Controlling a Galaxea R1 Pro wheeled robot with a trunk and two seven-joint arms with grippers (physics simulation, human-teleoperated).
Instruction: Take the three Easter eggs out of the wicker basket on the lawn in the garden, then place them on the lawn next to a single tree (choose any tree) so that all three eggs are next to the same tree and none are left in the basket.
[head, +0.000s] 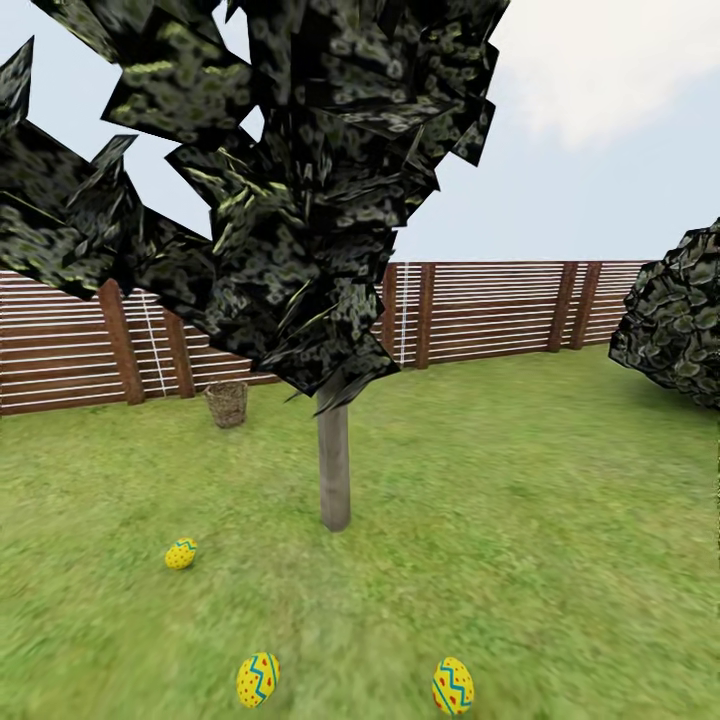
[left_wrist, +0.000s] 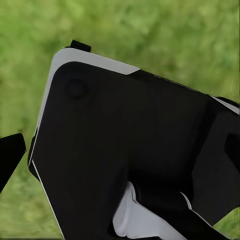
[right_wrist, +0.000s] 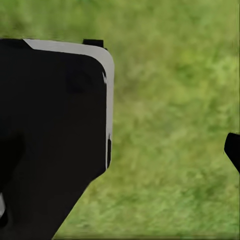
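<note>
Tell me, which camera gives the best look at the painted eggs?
The head view. All three eggs lie there on the grass around the tree, far from the basket. Both wrist views show grass and dark robot parts, with none of the eggs.

No text, label, brand, number or sign can be read anywhere in these pictures. The three yellow Easter eggs (head: 258, 680) (head: 452, 686) (head: 181, 553) on the green grass carry only blue zigzag stripes and red dots, which form no letters or figures. The brown horizontal-slat wooden fence (head: 480, 310) and the tan open-weave wicker basket (head: 227, 404) bear no markings, and the black and white robot body panels (left_wrist: 125, 150) in the wrist views are plain.
</note>
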